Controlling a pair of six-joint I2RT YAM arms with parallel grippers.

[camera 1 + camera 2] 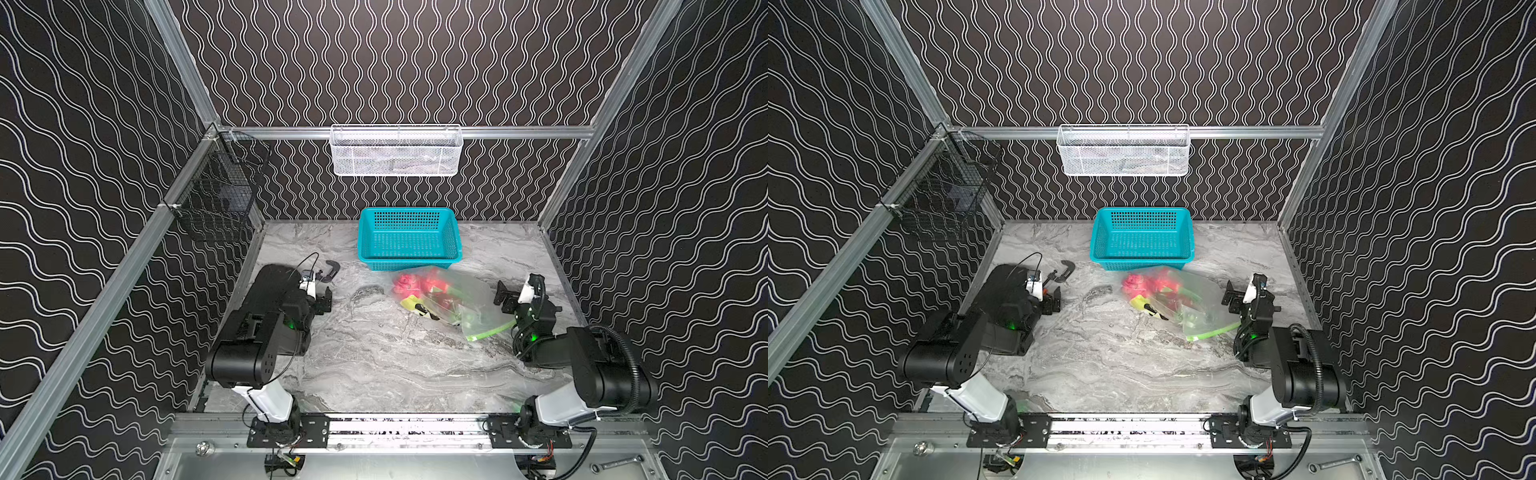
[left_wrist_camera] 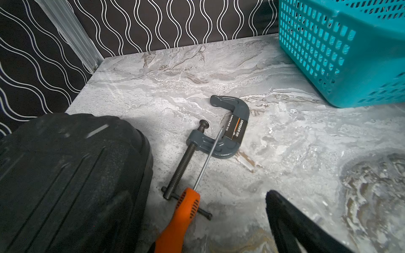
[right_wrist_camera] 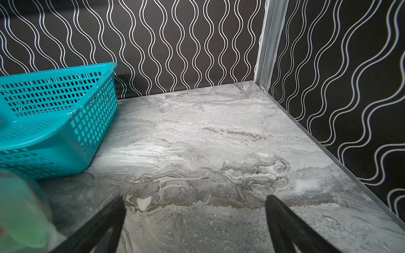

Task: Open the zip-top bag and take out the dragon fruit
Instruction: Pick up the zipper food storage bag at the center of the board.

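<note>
In both top views the zip-top bag (image 1: pixel 473 303) (image 1: pixel 1204 303) lies right of centre on the surface (image 1: pixel 374 365), just below the teal basket (image 1: pixel 409 249), dragon fruit (image 1: pixel 405 283) inside (zip strip (image 1: pixel 490 331) lowermost). Left wrist view: left fingers (image 2: pixel 289 223) apart, empty. Right wrist view: right fingers (image 3: pixel 287 223) spread, empty.

Robot lab cell, aluminium frame (image 1: pixel 282 132), wavy-patterned walls (image 1: pixel 395 62), marble-look tabletop (image 1: pixel 374 353); left arm (image 1: pixel 257 332), right arm (image 1: pixel 602 370) on rail (image 1: pixel 407 428)
</note>
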